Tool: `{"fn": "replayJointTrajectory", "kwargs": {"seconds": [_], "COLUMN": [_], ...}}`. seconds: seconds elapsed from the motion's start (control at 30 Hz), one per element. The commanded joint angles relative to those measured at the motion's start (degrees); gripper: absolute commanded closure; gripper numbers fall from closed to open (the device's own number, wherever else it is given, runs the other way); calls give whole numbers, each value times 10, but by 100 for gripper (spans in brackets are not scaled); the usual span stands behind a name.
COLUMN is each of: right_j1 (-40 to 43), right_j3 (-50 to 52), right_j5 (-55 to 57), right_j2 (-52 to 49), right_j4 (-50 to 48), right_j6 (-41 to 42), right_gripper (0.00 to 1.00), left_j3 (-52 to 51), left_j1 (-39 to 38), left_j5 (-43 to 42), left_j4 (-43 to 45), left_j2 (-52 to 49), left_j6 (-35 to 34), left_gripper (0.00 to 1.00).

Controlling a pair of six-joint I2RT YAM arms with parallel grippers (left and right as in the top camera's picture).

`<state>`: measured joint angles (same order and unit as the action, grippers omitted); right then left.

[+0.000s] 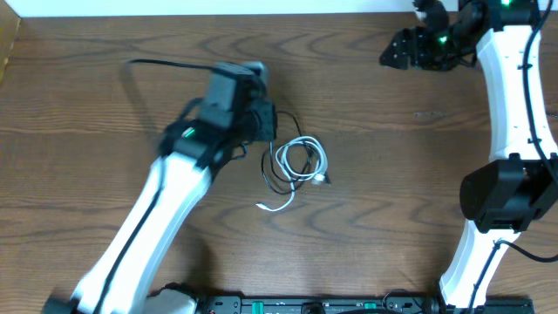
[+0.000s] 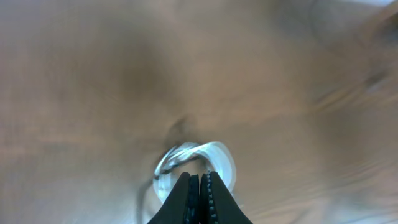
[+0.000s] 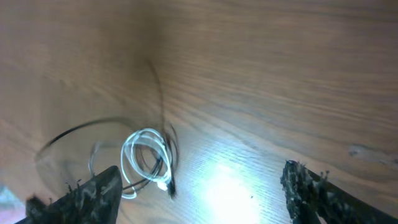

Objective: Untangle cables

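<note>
The cables [image 1: 296,162] lie mid-table as a small coil: a white cord looped with a thin black one, and a white tail [image 1: 277,204] trailing toward the front. My left gripper [image 1: 265,131] sits just left of and behind the coil, shut, with nothing visible between its fingers. In the blurred left wrist view the closed fingertips [image 2: 199,176] point at the white loop [image 2: 217,160] just beyond them. My right gripper [image 1: 398,54] hovers at the far right, well away from the coil, and stands open. The right wrist view shows its gripper [image 3: 202,169] open, with the coil [image 3: 147,159] by its left finger.
A thicker black arm wire [image 1: 161,63] arcs across the table behind the left arm. The table's far edge [image 1: 218,16] runs along the top. The right arm [image 1: 510,131] stands along the right side. A black rail [image 1: 305,305] lines the front.
</note>
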<state>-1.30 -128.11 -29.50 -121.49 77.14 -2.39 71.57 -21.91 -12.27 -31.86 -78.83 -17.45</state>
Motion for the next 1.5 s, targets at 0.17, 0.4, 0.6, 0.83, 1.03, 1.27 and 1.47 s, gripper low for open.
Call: {"fn": "replayJointTrajectory", "kwargs": {"seconds": [0.17,0.4,0.6,0.83,1.03,1.27,1.47], "right_j1": [-50,-73,-136,-226,-271,-291,-287], "right_j3": [1,31,169,311,373,414,407], "right_j5": [-68,-49,-15,60,119,146,146], "right_j2": [-1,-2,-2,-2,-2,-2,1], "right_j4": [5,20,-36,-183,-256,-307,-317], "right_j6": [-92,-95,-43,113,221,268,267], "right_gripper": [18,19,39,62,68,71,99], "left_j3": [0,0,0,0,0,0,0], "left_j1": [0,0,17,26,26,26,26], "left_j5": [-16,-4,-1,-1,-6,-16,-16], "left_j4": [65,74,-4,-64,-81,-87,-87], "left_j2": [139,159,148,125,102,89,89], "left_j6": [-43,-43,-44,-95,-116,-118,-118], "left_gripper": [92,93,93,93,93,93,92]}}
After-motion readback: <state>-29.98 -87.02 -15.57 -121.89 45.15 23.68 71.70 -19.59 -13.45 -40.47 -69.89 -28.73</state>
